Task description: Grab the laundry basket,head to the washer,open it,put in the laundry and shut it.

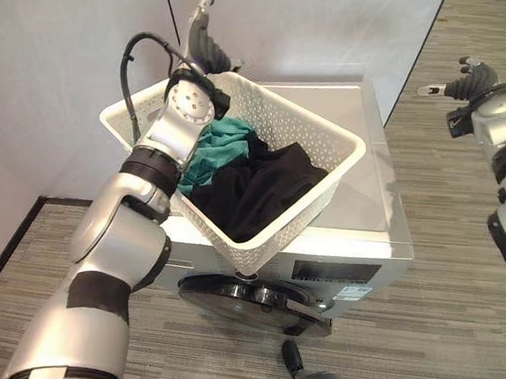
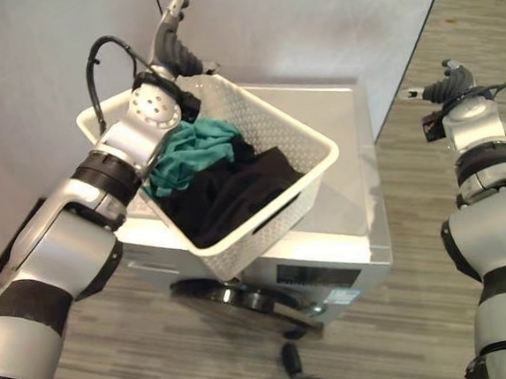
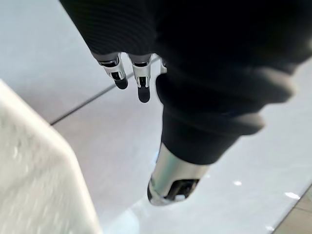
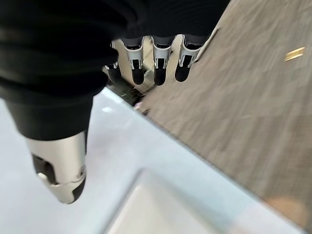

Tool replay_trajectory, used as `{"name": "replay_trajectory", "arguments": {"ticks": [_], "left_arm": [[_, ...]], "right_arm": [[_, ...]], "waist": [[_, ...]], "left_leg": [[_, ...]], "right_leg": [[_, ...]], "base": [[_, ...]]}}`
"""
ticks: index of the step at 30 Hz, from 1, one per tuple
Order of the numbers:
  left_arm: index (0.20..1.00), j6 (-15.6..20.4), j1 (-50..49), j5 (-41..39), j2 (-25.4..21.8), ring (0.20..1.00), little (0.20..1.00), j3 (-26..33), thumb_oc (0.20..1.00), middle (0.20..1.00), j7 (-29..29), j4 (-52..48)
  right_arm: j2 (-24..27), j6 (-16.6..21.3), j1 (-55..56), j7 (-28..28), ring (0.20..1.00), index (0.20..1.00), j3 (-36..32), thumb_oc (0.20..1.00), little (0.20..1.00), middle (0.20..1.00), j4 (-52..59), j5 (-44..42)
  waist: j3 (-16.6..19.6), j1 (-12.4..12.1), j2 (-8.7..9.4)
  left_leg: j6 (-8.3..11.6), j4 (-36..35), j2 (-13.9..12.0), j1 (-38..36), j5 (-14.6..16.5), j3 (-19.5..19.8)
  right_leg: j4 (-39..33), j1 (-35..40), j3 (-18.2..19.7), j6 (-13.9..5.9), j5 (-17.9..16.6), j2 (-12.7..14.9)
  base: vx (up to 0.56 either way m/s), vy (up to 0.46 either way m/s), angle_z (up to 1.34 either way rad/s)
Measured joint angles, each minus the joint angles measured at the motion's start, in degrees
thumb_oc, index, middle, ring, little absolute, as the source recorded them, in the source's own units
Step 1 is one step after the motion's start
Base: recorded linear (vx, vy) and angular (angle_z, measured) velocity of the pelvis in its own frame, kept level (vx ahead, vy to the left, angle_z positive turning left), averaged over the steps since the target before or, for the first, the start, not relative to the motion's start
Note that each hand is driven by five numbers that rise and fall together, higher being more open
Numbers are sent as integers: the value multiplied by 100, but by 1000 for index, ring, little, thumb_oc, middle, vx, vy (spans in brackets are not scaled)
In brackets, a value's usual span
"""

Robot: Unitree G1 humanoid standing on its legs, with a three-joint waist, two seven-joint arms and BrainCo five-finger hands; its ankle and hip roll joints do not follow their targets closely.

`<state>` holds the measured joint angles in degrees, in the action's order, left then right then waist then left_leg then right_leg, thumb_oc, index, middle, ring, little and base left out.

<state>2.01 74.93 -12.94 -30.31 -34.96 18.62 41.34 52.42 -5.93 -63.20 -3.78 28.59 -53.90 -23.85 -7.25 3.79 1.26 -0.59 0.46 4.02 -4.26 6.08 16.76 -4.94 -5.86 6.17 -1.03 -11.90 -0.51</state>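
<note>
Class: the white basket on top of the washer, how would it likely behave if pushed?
The basket probably tips easily: it sits tilted, one corner overhanging the washer front. Its perforated plastic walls look light yet stiff. The dark clothes inside would likely shift.

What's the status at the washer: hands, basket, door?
Both hands free: left hand raised behind basket, right hand out to the side. Basket with dark and teal laundry sits on washer. Door looks partly open.

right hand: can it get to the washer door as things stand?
Probably yes. The right hand hangs open in free air beside the washer, holding nothing. The door on the front sits below the overhanging basket, so it would have to come in low.
</note>
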Motion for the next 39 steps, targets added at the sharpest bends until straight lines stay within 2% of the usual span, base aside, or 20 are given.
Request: {"name": "replay_trajectory", "arguments": {"ticks": [2,4,5,8,9,10,13,15,17,20,22,26,28,29,30,33,36,37,38,39], "left_arm": [[1000,45,-1036,322,-929,1000,1000,661,1000,1000,-27,-1608],[1000,10,-2134,616,-1729,1000,1000,1420,1000,1000,-64,-2237],[1000,4,-2782,770,-1937,1000,1000,2002,1000,1000,-92,-2413],[1000,-14,-3752,965,-2007,1000,1000,2883,1000,1000,-80,-2438],[1000,-9,-4309,968,-1988,1000,1000,3366,1000,1000,-92,-2638],[1000,73,-5226,964,-1765,1000,1000,4329,1000,1000,-48,-3189],[1000,72,-6271,959,-1386,1000,1000,5305,1000,1000,118,-3373],[1000,67,-7197,961,-1072,1000,1000,6099,1000,1000,175,-3501],[1000,70,-8247,958,-350,1000,1000,6752,1000,1000,250,-3783],[1000,26,-8931,864,308,1000,1000,6586,1000,1000,96,-3751],[1000,38,-9178,506,539,1000,1000,6011,1000,1000,-188,-3622],[1000,-106,-8827,396,532,1000,1000,4934,1000,1000,-613,-2888],[1000,-125,-8665,397,474,1000,1000,4754,1000,1000,-675,-2748],[1000,-110,-8631,387,417,1000,1000,4713,1000,1000,-776,-2704],[1000,-117,-8618,375,415,1000,1000,4723,1000,1000,-799,-2608],[1000,-133,-8604,362,412,1000,1000,4770,1000,1000,-830,-2480],[1000,-145,-8599,392,458,1000,1000,4775,1000,1000,-843,-2456],[1000,-145,-8561,394,462,1000,1000,4774,1000,1000,-855,-2446],[1000,-144,-8478,407,442,1000,1000,4771,1000,1000,-870,-2434],[1000,-146,-8469,410,438,1000,1000,4759,1000,1000,-874,-2439]], "right_arm": [[488,130,1560,6,1000,1000,-1144,1000,1000,1000,1852,150],[751,191,3260,-3,1000,1000,-2426,1000,1000,1000,2880,467],[718,238,4206,-32,1000,1000,-3250,1000,1000,1000,3247,666],[704,236,5341,-56,1000,1000,-4089,1000,1000,1000,3327,860],[598,278,5902,-47,1000,1000,-4560,1000,1000,1000,3450,906],[251,360,6441,-49,1000,1000,-5199,1000,1000,1000,3790,977],[-168,333,7207,-73,1000,1000,-5567,1000,1000,1000,3799,1161],[-793,339,7780,-67,1000,1000,-5889,1000,1000,1000,4059,1300],[-1463,331,8340,-56,1000,1000,-6054,1000,1000,1000,4520,1456],[-1768,314,8649,75,1000,1000,-5802,1000,1000,1000,4539,1530],[-1925,345,8705,196,1000,1000,-5512,1000,1000,1000,4439,1478],[-1997,368,8506,449,1000,1000,-4956,1000,1000,1000,4420,1243],[-2087,369,8439,498,1000,1000,-4915,1000,1000,1000,4407,1230],[-2145,373,8453,523,1000,1000,-4924,1000,1000,1000,4403,1228],[-2121,363,8429,527,1000,1000,-4937,1000,1000,1000,4342,1227],[-2111,326,8322,546,1000,1000,-4943,1000,1000,1000,4077,1231],[-2078,279,8359,597,1000,1000,-4955,1000,1000,1000,4002,1240],[-2064,220,8378,649,1000,1000,-4926,1000,1000,1000,3915,1252],[-2051,182,8480,679,1000,1000,-4917,1000,1000,1000,3907,1349],[-1976,149,8494,702,1000,1000,-4914,1000,1000,1000,3889,1416]], "waist": [[-17,-28,-27],[-31,-56,-51],[-37,-111,-64],[-44,-163,-48],[-57,-167,-27],[-59,-124,-28],[-65,-132,-2],[-63,-127,10],[-60,-126,-27],[-55,-185,-6],[-105,-270,73],[-213,-264,346],[-299,-159,592],[-308,-93,693],[-312,-71,683],[-322,35,547],[-210,278,117],[-139,326,0],[-122,347,3],[-101,342,-23]], "left_leg": [[35,-89,-55,-70,-19,13],[31,-127,-100,-171,-12,32],[31,-179,-126,-248,-11,48],[33,-208,-132,-298,14,51],[33,-210,-129,-284,13,88],[30,-227,-146,-289,15,122],[8,-269,-199,-392,4,129],[12,-269,-228,-381,19,149],[28,-280,-250,-397,33,146],[35,-252,-235,-380,40,146],[81,-47,-174,-235,62,166],[168,308,-127,255,174,122],[120,801,-250,425,405,-314],[253,1406,-538,540,490,-449],[381,1794,-922,459,546,-462],[694,1838,-1546,-114,561,-109],[817,1307,-1674,-421,558,155],[863,1024,-1657,-487,814,102],[855,786,-1432,-554,1091,91],[708,609,-1293,-581,1289,1]], "right_leg": [[0,21,-23,29,22,-39],[-1,125,-59,73,77,-69],[-1,185,-59,74,106,-84],[-4,235,-64,62,200,-85],[-3,231,-73,52,209,-76],[-6,222,-76,47,245,-85],[-7,306,-78,81,265,-132],[-7,304,-93,90,286,-159],[-8,306,-87,86,295,-177],[-7,316,-97,74,338,-169],[-7,299,-173,61,317,-130],[-6,82,-363,116,241,-30],[-8,15,-466,299,161,95],[-10,-45,-494,304,153,126],[1,-53,-453,277,146,62],[141,-253,-179,211,132,40],[246,-489,-130,-66,21,63],[265,-618,-63,-204,-50,128],[251,-729,107,-430,-237,362],[258,-831,168,-587,-174,497]], "base": [[-12,-47,7],[47,-46,9],[20,-45,7],[12,-60,4],[19,-68,5],[2,-75,5],[-19,-67,1],[-47,-111,4],[-71,-94,-1],[-244,-84,7],[-216,1,18],[-324,70,28],[-240,196,36],[-178,237,12],[-169,251,-1],[-170,308,-26],[-239,286,-11],[-285,323,5],[-386,431,-8],[-274,300,-12]]}}
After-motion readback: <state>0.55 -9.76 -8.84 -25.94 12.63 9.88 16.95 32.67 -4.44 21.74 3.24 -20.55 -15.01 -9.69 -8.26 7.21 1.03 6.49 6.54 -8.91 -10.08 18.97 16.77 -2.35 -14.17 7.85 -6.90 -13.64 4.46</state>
